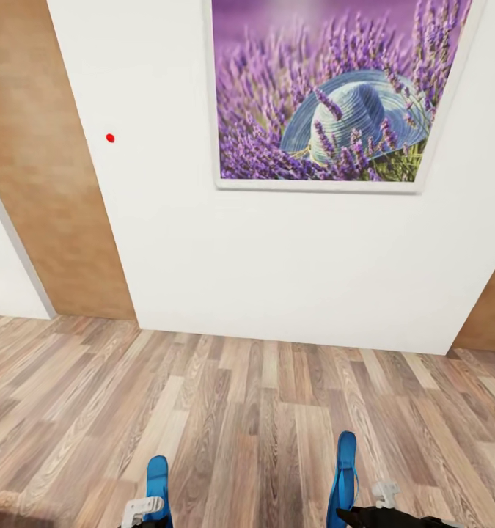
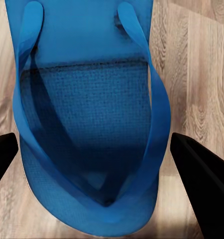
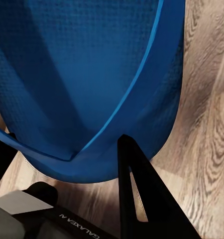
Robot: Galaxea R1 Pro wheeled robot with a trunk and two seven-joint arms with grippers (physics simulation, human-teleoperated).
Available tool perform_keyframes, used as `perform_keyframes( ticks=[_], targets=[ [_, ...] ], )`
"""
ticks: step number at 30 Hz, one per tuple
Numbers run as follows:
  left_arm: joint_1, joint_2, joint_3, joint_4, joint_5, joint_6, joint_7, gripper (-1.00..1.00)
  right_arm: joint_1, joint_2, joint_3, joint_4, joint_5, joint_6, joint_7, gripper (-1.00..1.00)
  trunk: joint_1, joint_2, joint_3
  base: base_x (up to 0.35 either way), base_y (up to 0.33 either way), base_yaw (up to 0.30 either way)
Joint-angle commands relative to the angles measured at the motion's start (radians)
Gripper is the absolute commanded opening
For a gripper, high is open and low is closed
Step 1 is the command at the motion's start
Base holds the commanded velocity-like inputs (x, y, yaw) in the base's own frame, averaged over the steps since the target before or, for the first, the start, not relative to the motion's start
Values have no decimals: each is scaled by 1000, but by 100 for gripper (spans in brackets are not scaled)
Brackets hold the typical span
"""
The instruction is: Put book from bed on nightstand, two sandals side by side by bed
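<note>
Two bright blue sandals are held above the wood-plank floor at the bottom of the head view. My left gripper (image 1: 147, 512) is shut on the left sandal (image 1: 158, 477). In the left wrist view this sandal (image 2: 92, 124) spans the gap between the black fingers (image 2: 201, 189), strap side towards the camera. My right gripper (image 1: 364, 511) is shut on the right sandal (image 1: 345, 469), which stands on edge. The right wrist view has that sandal (image 3: 92, 74) close up, with one black finger (image 3: 142, 194) against its rim.
A white wall (image 1: 276, 249) stands straight ahead, carrying a framed lavender-and-hat picture (image 1: 335, 92) and a small red dot (image 1: 110, 138). Tan wooden panels (image 1: 49, 183) flank the wall on both sides. Light brown plank floor (image 1: 247, 411) runs from the wall to me.
</note>
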Motion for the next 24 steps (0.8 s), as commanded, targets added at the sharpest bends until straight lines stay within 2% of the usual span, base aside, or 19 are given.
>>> perform_keyframes(
  ticks=[1,5,11,17,24],
  targets=[
    [-1,0,4,2,5,0,-6,-100,-1,1,8,4,-6,-7,4,-100,1,0,-1,322,0,0],
    [-1,-2,4,2,5,0,-6,-100,-1,1,8,4,-6,-7,4,-100,1,0,-1,323,0,0],
    [-1,-22,4,3,5,0,-5,-100,-1,1,8,4,-6,-7,3,-100,1,0,-1,323,0,19],
    [-1,-23,5,3,5,0,-5,-100,-1,1,8,4,-6,-7,4,-100,1,0,-1,319,0,82],
    [-1,-23,5,3,4,0,-6,-100,-2,1,8,4,-6,-7,4,-100,1,0,-1,99,0,22]
  ],
)
